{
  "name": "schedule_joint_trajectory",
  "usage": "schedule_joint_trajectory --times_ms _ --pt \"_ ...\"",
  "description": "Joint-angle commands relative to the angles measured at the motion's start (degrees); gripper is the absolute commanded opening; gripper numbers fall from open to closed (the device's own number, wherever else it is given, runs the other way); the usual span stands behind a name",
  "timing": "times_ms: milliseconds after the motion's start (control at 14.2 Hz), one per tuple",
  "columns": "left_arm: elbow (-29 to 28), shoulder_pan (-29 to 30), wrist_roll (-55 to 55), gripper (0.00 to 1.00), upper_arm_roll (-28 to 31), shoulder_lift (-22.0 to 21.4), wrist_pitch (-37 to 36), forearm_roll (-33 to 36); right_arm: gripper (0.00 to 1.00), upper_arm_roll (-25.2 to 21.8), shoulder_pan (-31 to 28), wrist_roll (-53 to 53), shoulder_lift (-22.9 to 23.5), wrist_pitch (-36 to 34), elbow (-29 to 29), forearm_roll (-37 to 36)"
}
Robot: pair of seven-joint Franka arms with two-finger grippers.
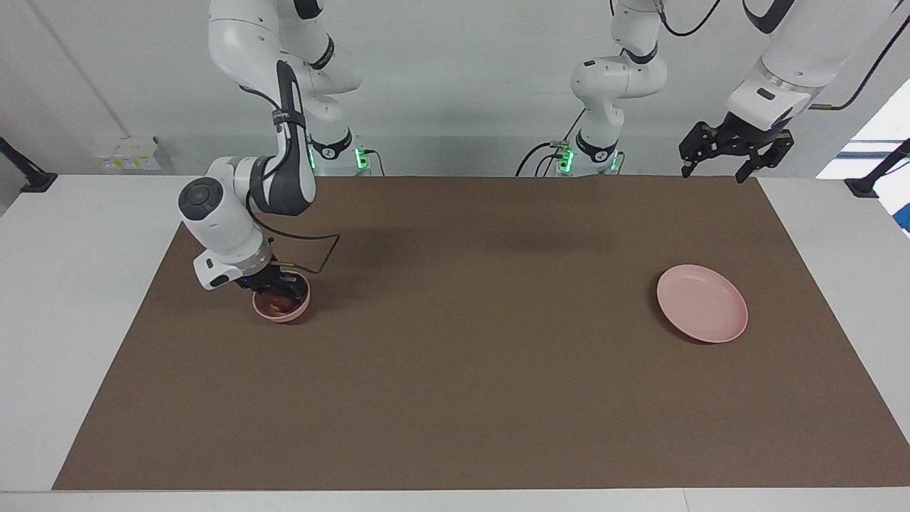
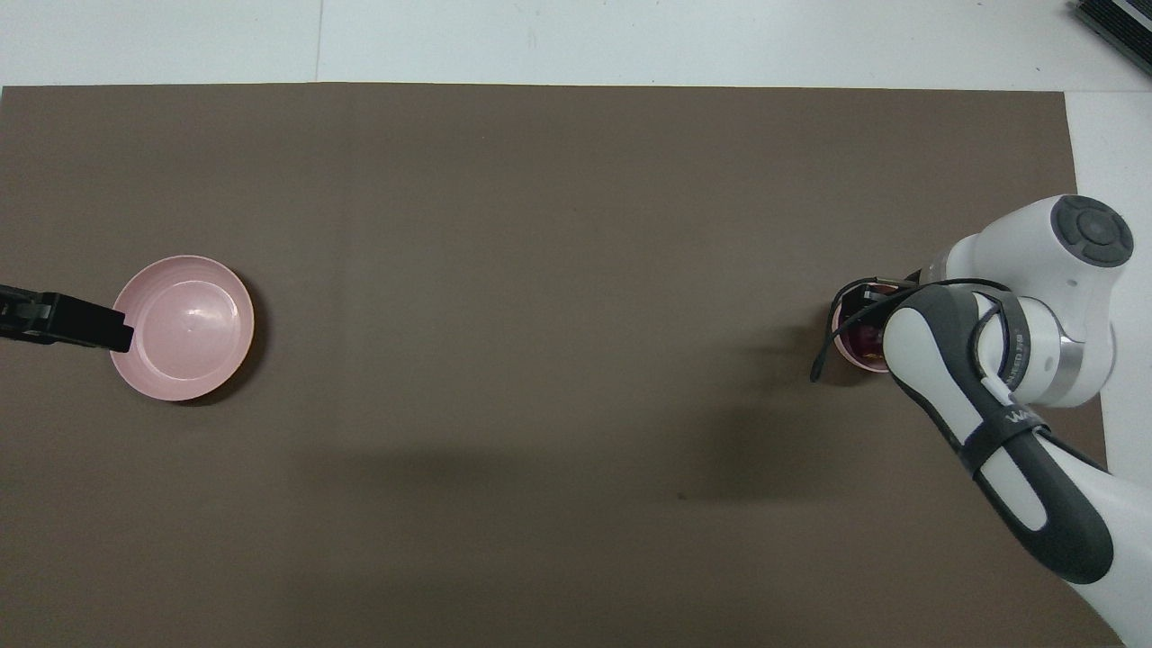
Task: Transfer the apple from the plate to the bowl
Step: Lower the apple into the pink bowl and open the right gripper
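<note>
apple (image 1: 279, 304) in bowl (image 1: 298, 308) under right gripper (image 1: 274, 288), grip state unclear; left gripper (image 1: 718, 171) open, waiting

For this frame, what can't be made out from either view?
- Right gripper: down in the bowl in the facing view; whether its fingers are open or shut is hidden by its own wrist.
- Apple: only a dark red patch shows in the bowl, so whether it is released cannot be told.
- Bowl in the overhead view: mostly covered by the right arm.
- Left gripper: cut off by the overhead view's edge beside the plate.

Bright, even light; soft shadows
</note>
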Motion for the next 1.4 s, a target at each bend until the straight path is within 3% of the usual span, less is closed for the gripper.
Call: schedule_joint_trajectory --times_ms 0,140,211,491,702,772,842,1333 --pt "1.41 -4.58 0.66 1.00 5.00 0.62 -0.69 0.70 0.00 0.53 -0.61 -0.53 0.98 1.08 0.86 -0.77" --pt "1.67 -4.41 0.57 1.00 5.01 0.79 -1.65 0.52 0.00 0.53 -0.61 -0.44 1.24 1.08 0.86 -0.77" --pt "1.85 -4.41 0.57 1.00 5.01 0.80 -1.66 0.52 0.06 0.53 -0.61 -0.53 1.25 1.08 0.77 -0.77" --pt "2.64 -4.06 0.66 1.00 5.27 0.80 -1.75 0.26 0.39 0.53 -0.61 -0.71 1.25 1.08 0.59 -0.77" --pt "1.94 -4.58 0.57 1.00 5.27 0.53 -1.74 0.26 0.57 0.53 -0.61 -0.70 1.25 1.08 0.59 -0.77" --pt "1.85 -4.50 0.57 1.00 5.27 0.53 -1.74 0.26 0.74 0.53 -0.61 -0.62 1.25 1.08 0.59 -0.77" --pt "1.85 -4.32 0.57 1.00 5.27 0.53 -1.66 0.26 0.82 0.53 -0.61 -0.62 1.25 1.08 0.59 -0.77" --pt "1.85 -4.05 0.31 1.00 5.44 0.53 -1.39 0.26 1.00 0.44 -0.61 -0.79 1.25 1.08 0.59 -0.77"
